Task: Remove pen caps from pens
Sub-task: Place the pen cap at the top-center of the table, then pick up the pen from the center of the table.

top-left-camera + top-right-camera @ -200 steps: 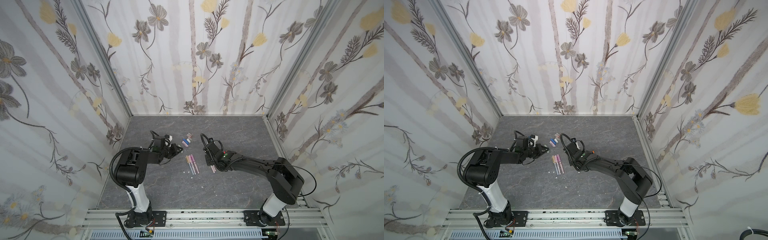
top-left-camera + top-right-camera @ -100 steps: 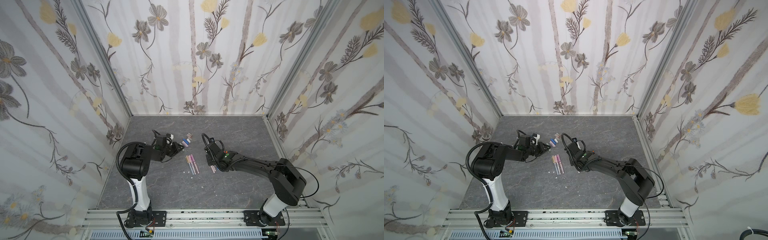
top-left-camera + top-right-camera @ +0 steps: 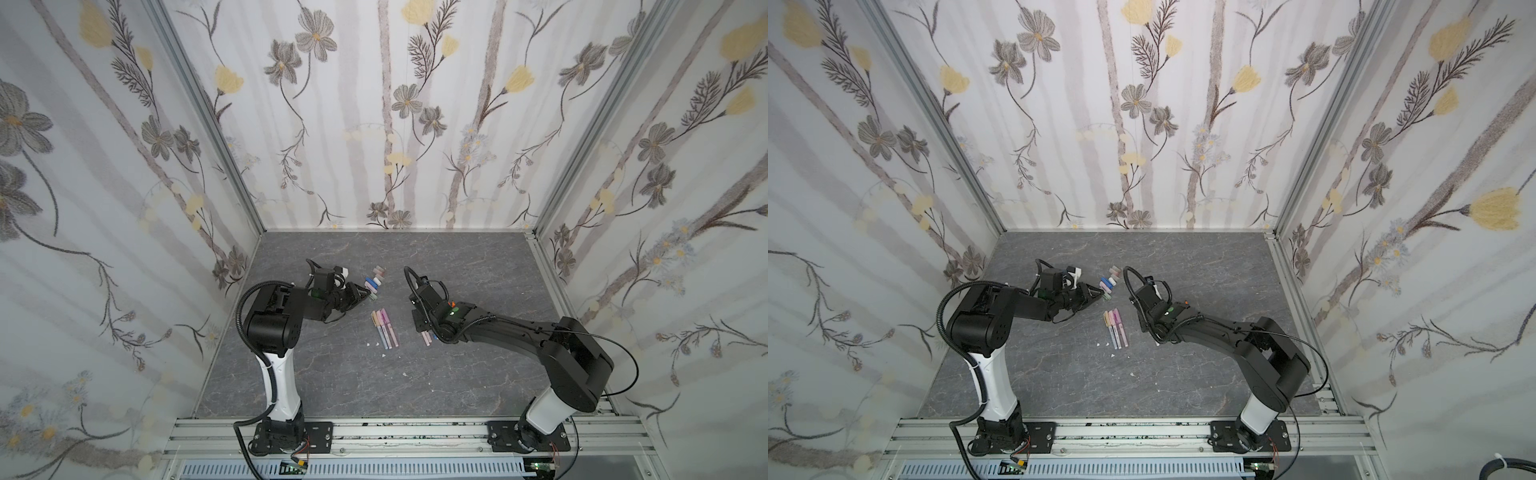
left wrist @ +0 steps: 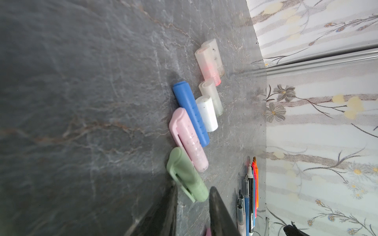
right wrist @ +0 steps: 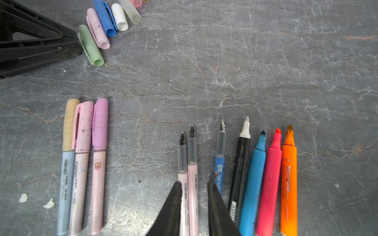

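Left gripper (image 4: 194,190): my jaws parted, green cap (image 4: 185,175) loose at tips, beside far cap pile (image 4: 196,116). Right gripper (image 5: 194,181): straddling bare pink pen (image 5: 192,171), grip unclear. Seven pens (image 5: 253,173) uncapped; three capped pens (image 5: 81,163), leftward, outstanding.

Three capped pens (image 3: 1116,328) on grey tabletop (image 3: 1204,266)

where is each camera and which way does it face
Top views: high above the front rail, looking down on the grey marbled tabletop; black left arm and right arm show whole.
Left wrist: low behind the left gripper, looking along the tabletop at the loose plastic pen caps; its fingertips show.
Right wrist: above the right gripper, looking down on the uncapped pens; its fingertips and the left gripper show.
Shared: both wrist views show the pale green plastic cap.
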Available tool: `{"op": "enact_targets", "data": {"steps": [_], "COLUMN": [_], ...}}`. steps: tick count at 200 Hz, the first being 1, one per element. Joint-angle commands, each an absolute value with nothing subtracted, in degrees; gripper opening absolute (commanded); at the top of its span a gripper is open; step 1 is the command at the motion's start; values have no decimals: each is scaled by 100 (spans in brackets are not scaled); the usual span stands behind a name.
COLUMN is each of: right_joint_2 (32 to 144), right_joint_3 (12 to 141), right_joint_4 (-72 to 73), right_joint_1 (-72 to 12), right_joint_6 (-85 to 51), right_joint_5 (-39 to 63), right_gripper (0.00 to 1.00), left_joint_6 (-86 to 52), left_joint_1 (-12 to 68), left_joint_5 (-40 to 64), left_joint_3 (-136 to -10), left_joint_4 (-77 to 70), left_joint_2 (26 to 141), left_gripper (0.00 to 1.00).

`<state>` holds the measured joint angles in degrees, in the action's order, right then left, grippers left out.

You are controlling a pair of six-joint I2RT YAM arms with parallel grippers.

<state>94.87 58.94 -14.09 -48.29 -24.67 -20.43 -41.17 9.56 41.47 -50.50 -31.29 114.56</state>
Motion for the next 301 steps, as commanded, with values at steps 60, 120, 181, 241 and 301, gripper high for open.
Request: {"op": "enact_targets", "data": {"steps": [60,120,181,241,301], "right_joint_2": [9896,10345,10764,11025,11233], "right_joint_3": [6019,6293,6501,6600,6601], "right_joint_4": [-874,-780,-872,-883,-1044], "right_joint_1": [-5302,-5501,-5529,-5530,-5546], "right_joint_6": [-2587,-2689,-2691,-2698,-2690], "right_joint_5": [-1141,-884,-883,-904,-1021], "right_gripper": [24,24,24,24,21], "left_joint_6": [-3720,-3353,-3371,-3368,-3358], "left_joint_1": [766,653,654,653,653], "left_joint_5": [4089,3920,3915,3937,3955], "left_joint_3": [-4628,-4473,-4360,-4373,-4368], "left_joint_4": [-2549,-1947,-2004,-1999,-1969], "left_joint_2": [10166,9532,9441,9422,9375], "left_gripper": [28,30,30,30,30]}}
